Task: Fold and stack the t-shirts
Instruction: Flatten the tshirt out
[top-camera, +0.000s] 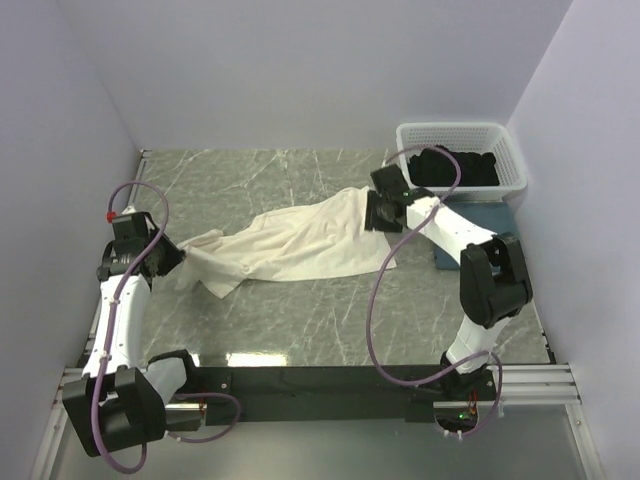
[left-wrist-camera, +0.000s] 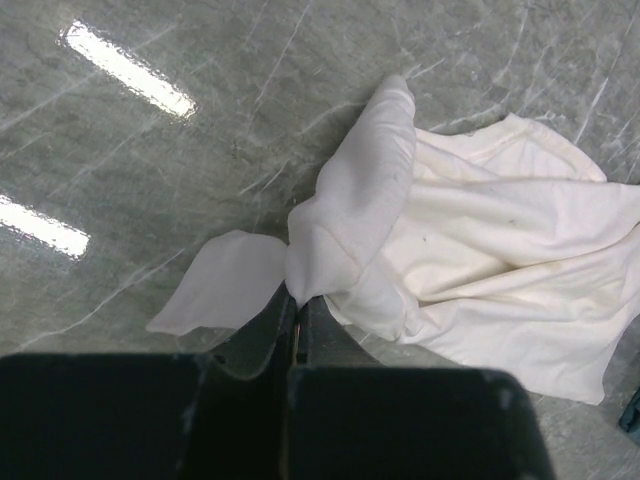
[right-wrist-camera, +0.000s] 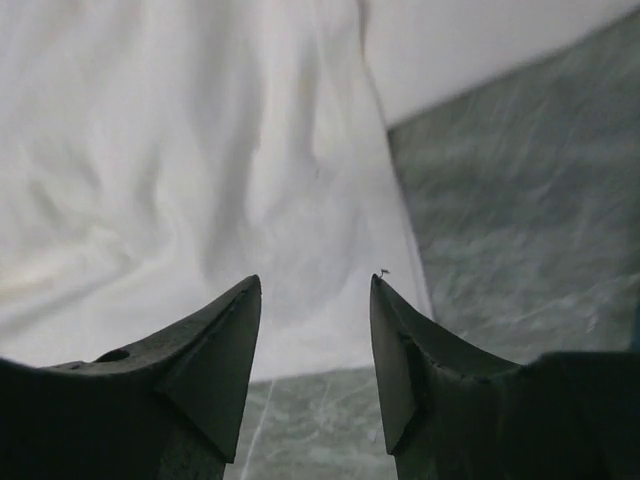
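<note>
Our left tool (left-wrist-camera: 298, 322) pinches a bunched edge of the cream shirt (top-camera: 300, 242), crumpled on the table (top-camera: 300, 325), likely to pull it flat; our right tool (right-wrist-camera: 315, 290) hangs spread over its far edge, gripping nothing

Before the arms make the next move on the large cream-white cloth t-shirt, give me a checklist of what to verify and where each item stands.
1. Left gripper shut on a bunched end of the cream-white t-shirt: ok.
2. Right gripper open, nothing between its fingers: ok.
3. Right gripper over the shirt's far end, cloth under its fingertips: ok.
4. Shirt lying flat enough to fold: not ok; it is wrinkled and drawn into a diagonal band.
5. Black cloth inside the white lattice plastic basket, clear of the shirt: ok.
6. Slate-blue cloth neatly folded: cannot tell; the right arm hides most of it.
</note>
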